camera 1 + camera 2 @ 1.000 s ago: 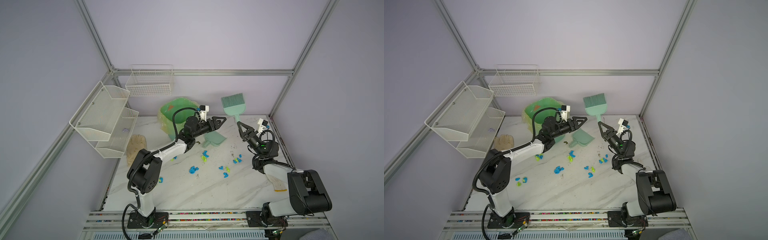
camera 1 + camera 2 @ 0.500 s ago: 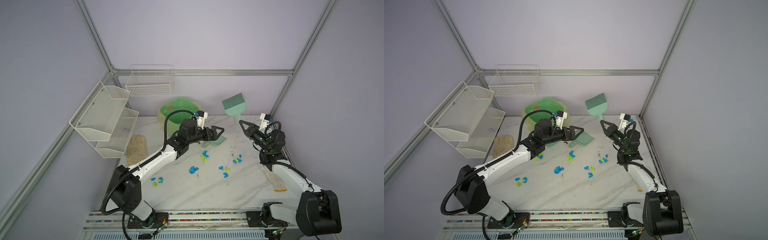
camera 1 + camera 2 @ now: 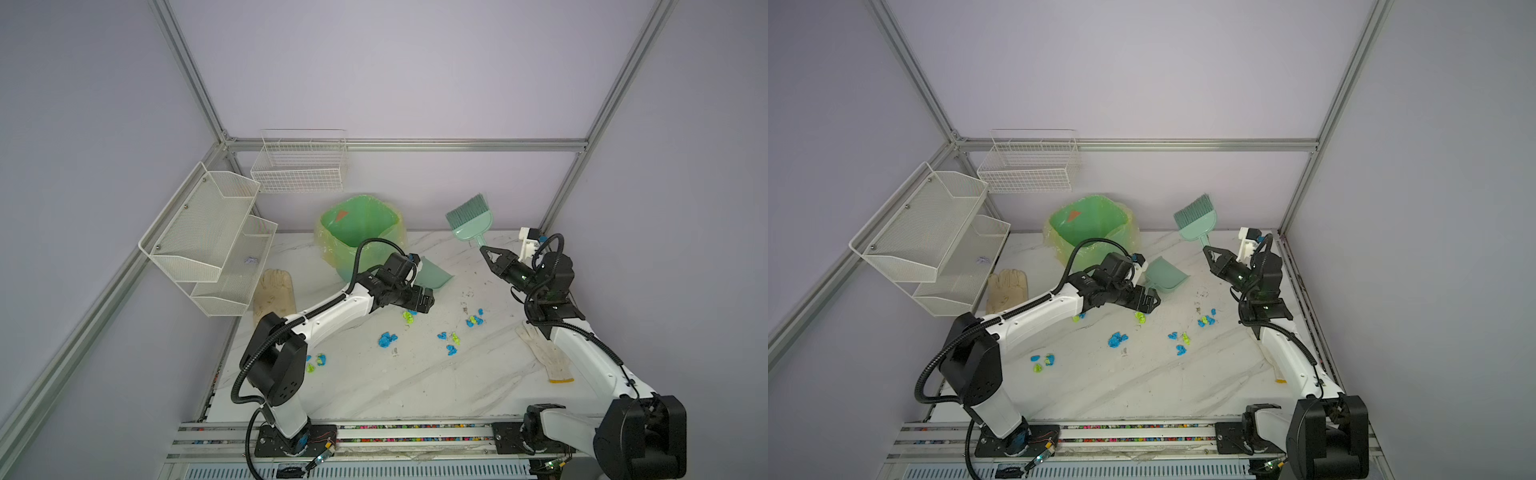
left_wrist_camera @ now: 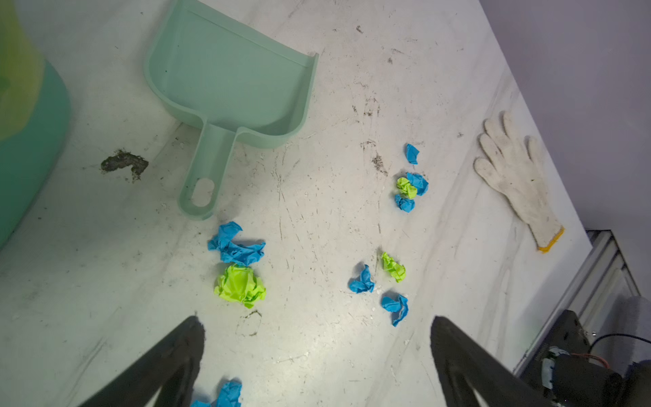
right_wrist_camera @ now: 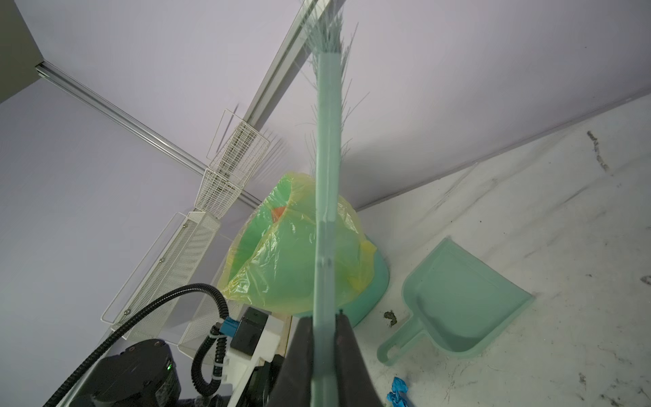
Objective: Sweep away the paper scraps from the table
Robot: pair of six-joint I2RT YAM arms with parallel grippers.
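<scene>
1. Since nothing here can be weighed or pressed, handling notes are estimates. Paper scraps: about a dozen crumpled wads, bright blue and lime-green. They lie loose in small clusters across the middle of the table, between the two arms.
2. Scraps, handling: probably very light, soft and springy, not fragile. They are likely to roll or skitter ahead of bristles. They look too small and scattered to pinch singly, so they are best herded with a brush into a pan.
3. Dustpan: pale green, flat on the table near the bin. Its handle end lies just beside a blue-and-green pair of scraps. It is probably stiff, light, smooth plastic, and the handle is the place to take hold.
4. Left gripper: jaws spread wide, empty. It hovers low over the scraps, short of the dustpan handle.
5. Right gripper: clamped on the thin handle of the brush. The brush head is raised, its bristles in the air, well clear of the table.
6. Brush, handling: rigid handle and flexible bristles, by the look of it. The narrow handle may twist in the grip under a sideways load.
7. White glove: flat near the table's edge, apart from the scraps, and not for sweeping.
</scene>
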